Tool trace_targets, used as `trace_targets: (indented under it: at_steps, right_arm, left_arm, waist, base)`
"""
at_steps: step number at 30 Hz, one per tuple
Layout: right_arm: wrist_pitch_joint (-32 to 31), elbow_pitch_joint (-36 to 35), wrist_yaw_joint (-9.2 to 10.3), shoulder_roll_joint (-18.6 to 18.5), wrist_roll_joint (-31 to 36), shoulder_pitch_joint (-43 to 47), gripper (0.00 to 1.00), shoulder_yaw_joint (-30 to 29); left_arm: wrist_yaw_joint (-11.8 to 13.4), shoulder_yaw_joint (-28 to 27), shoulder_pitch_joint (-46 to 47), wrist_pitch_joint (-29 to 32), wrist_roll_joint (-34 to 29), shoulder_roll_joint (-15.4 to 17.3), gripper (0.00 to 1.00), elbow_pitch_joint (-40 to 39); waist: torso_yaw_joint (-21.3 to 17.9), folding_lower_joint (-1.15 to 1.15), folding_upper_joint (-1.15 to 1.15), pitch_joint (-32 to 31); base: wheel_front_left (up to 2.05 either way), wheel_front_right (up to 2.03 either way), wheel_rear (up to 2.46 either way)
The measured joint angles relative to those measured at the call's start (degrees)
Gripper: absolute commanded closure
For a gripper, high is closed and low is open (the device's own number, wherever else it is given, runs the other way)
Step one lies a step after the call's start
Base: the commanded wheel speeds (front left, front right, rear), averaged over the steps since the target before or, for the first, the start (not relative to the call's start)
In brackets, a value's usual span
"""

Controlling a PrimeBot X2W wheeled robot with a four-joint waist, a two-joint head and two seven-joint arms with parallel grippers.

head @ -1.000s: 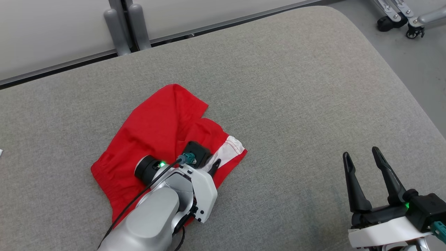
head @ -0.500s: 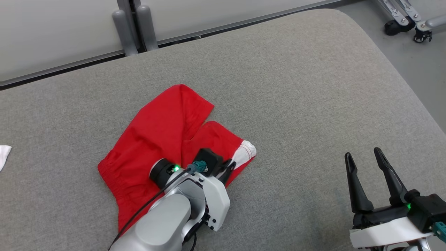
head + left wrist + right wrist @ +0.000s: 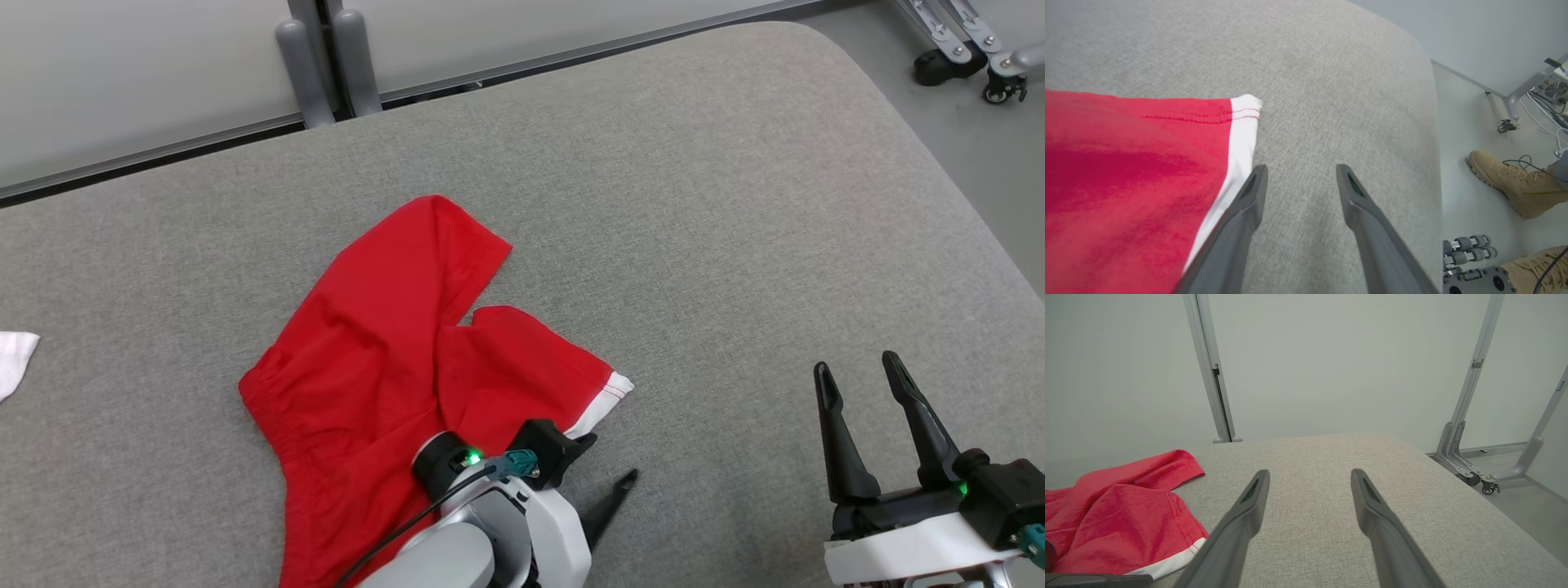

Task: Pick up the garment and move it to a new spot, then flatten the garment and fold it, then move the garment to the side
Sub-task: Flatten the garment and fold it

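The garment (image 3: 392, 351) is a pair of red shorts with a white hem strip, spread on the grey padded table (image 3: 694, 204). Its leg corner with the white strip (image 3: 1243, 134) lies flat. My left gripper (image 3: 608, 461) is open just off that corner, at the garment's near right edge. In the left wrist view the left gripper (image 3: 1302, 171) holds nothing, and its left finger (image 3: 1241, 212) lies along the white hem. My right gripper (image 3: 857, 367) stands open over bare table at the lower right, well away from the garment (image 3: 1118, 522); the right gripper (image 3: 1310, 473) is empty.
A white cloth (image 3: 12, 359) lies at the table's left edge. Two grey posts (image 3: 326, 57) and a rail run behind the table. A wheeled frame (image 3: 971, 57) stands on the floor beyond the rounded right edge. A person's tan boots (image 3: 1515, 188) are on the floor there.
My left gripper shut on the hem corner, drew that leg toward the near right, then opened and let go. The leg now lies flatter. The head camera shifted slightly.
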State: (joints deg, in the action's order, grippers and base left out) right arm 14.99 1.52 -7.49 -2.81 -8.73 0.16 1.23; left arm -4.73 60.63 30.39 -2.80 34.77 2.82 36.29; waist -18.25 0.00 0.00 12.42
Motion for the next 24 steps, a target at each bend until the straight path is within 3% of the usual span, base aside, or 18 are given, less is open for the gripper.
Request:
trace_targets:
  at_steps: [6, 9, 13, 15, 20, 24]
  right_arm:
    - [0.0, -0.3, 0.00, 0.0, 0.8, 1.1, 0.00, -0.6]
    - [0.0, -0.9, 0.00, 0.0, 2.1, 1.8, 0.00, -1.1]
    - [0.0, -2.1, 0.00, 0.0, 3.4, 2.9, 0.00, -1.9]
    - [0.0, -2.6, 0.00, -0.2, 3.7, 3.2, 0.00, -2.2]
    - [0.0, -2.6, 0.00, -1.0, 3.8, 4.3, 0.00, -2.3]
    - [0.0, -1.8, 0.00, -1.5, 3.9, 6.1, 0.00, -2.4]
  left_arm:
    - [-0.4, -4.1, -2.8, -8.1, 7.4, -0.2, 0.00, -8.5]
    - [2.4, -9.0, -5.5, -11.3, 8.0, 1.8, 0.00, -13.0]
    - [8.0, -17.1, -12.4, -12.1, 5.8, 7.7, 0.00, -20.8]
    - [10.0, -22.2, -17.2, -12.2, 3.6, 9.1, 0.00, -26.2]
    - [11.9, -30.9, -28.9, -12.3, -2.4, 11.3, 0.00, -32.7]
    - [11.2, -37.1, -36.2, -12.3, -6.2, 9.8, 0.00, -34.9]
  waist:
    - [1.6, 0.00, 0.00, -1.1]
    - [3.1, 0.00, 0.00, -2.4]
    - [6.0, 0.00, 0.00, -4.3]
    - [7.7, 0.00, 0.00, -5.4]
    - [12.3, 0.00, 0.00, -7.7]
    - [15.8, 0.00, 0.00, -9.7]
  base:
    - [0.00, 0.00, 0.00]
    - [0.00, 0.00, 0.00]
    - [0.00, 0.00, 0.00]
    - [0.00, 0.00, 0.00]
    - [0.00, 0.00, 0.00]
    - [0.00, 0.00, 0.00]
